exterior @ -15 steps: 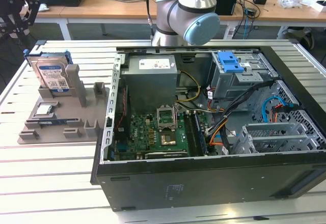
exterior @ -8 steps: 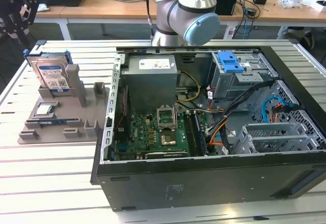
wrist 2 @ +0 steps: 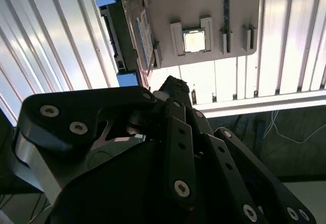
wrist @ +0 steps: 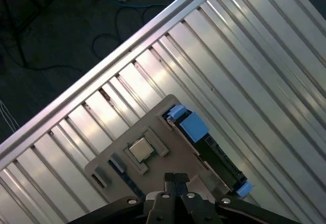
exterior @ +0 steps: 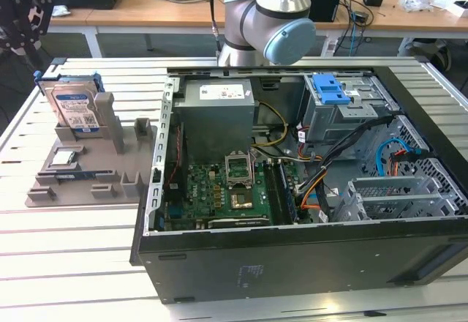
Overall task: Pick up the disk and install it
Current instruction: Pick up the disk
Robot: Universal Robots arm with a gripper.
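Disk (exterior: 74, 108): 1 unit, blue-framed, is stood upright in the grey fixture (exterior: 88, 186) (beside the open computer case (exterior: 292, 263)) at the exterior view's left. Gripper (wrist: 170, 177): is held above the fixture, fingers pressed together, nothing gripped.

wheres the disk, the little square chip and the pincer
disk (exterior: 75, 111), exterior view, on its white-and-blue label
chip (wrist: 141, 149), first wrist view, middle of its shiny top face
pincer (wrist: 175, 178), first wrist view, where its two closed fingertips meet
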